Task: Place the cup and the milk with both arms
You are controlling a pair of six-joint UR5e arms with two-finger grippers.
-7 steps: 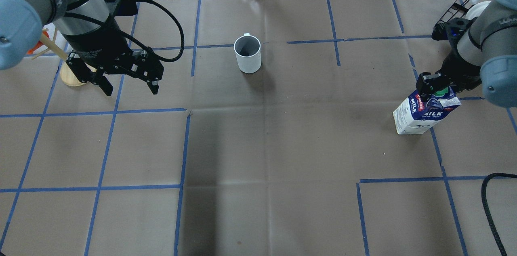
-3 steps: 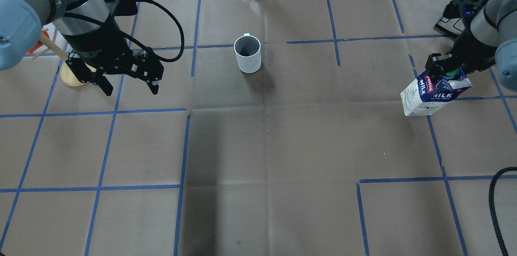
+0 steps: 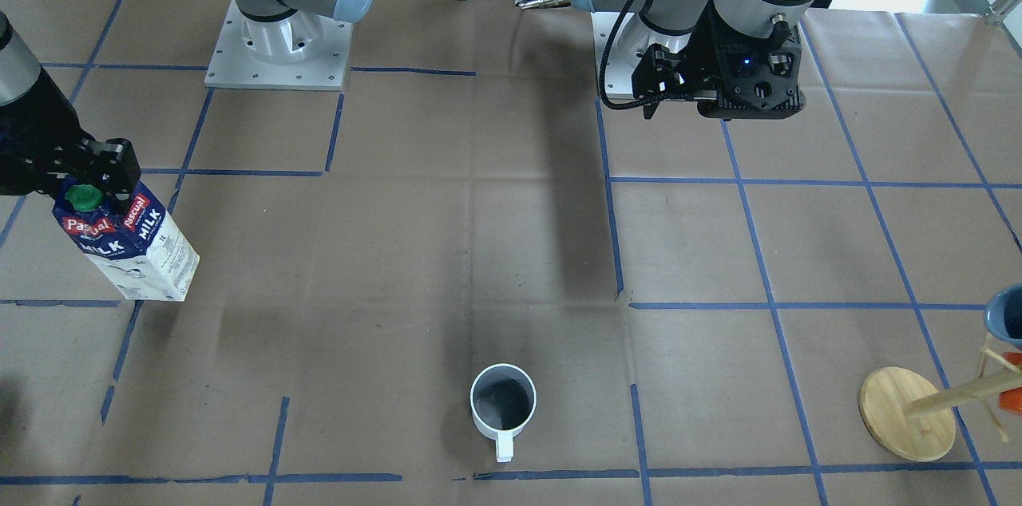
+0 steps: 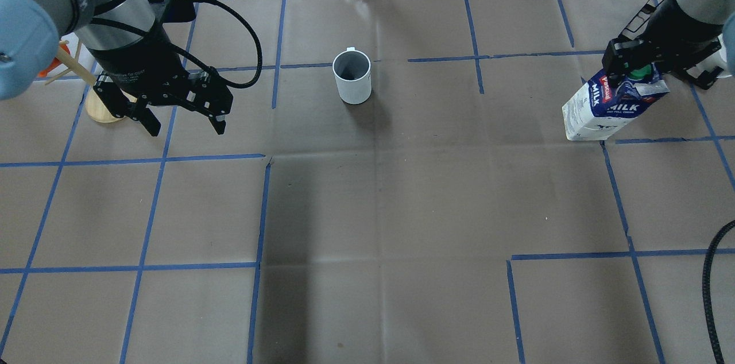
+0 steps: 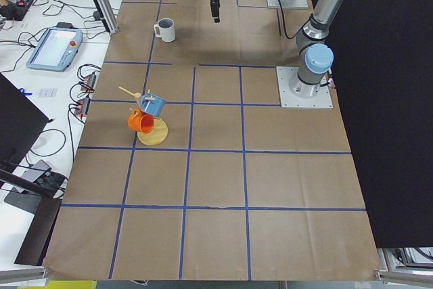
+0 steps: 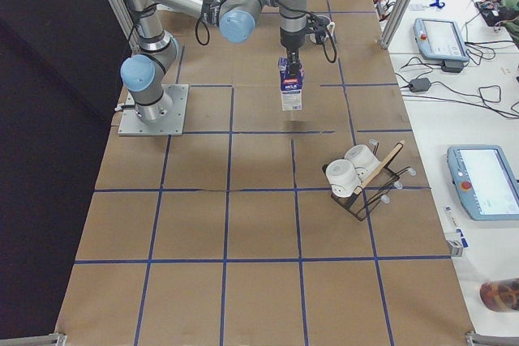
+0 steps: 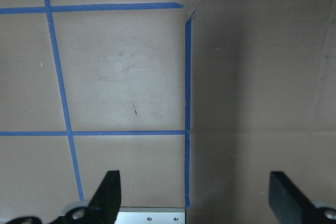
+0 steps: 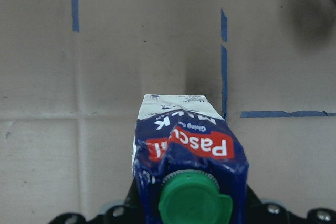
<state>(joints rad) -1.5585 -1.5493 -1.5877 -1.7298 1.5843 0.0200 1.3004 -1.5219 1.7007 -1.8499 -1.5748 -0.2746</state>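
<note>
While the right gripper [image 4: 633,71] has its fingers closed on the top of the Pascual milk carton [image 4: 600,114] at the right of the overhead view, the white mug [image 4: 352,78] stands upright and alone in the far middle of the table [image 4: 402,209], its handle turned away from the robot. The left gripper [image 4: 186,124] hangs well apart from the mug, off to the left, fingers spread wide and empty, far from the wooden base of a mug tree [image 4: 99,113].

From the front-facing camera the carton hangs from the gripper with its green cap [image 3: 82,197] uppermost. The mug sits towards the operators' edge with nothing near it.

The left side view shows the mug on the paper and the left gripper off to one side, not touching; the carton is out of frame.

In the right side view the carton's shadow lies apart from its base, so I judge it lifted clear of the table, not set down.

The left wrist camera sees only brown paper and blue tape between two widely parted fingertips [image 7: 107,192]. The right wrist camera looks down over the cap and logo, with the carton filling the gap between the fingers.

By my reading, one pick of two is done. The milk is in hand but unplaced and the mug is untouched, so its grasp and both placements remain.
</note>
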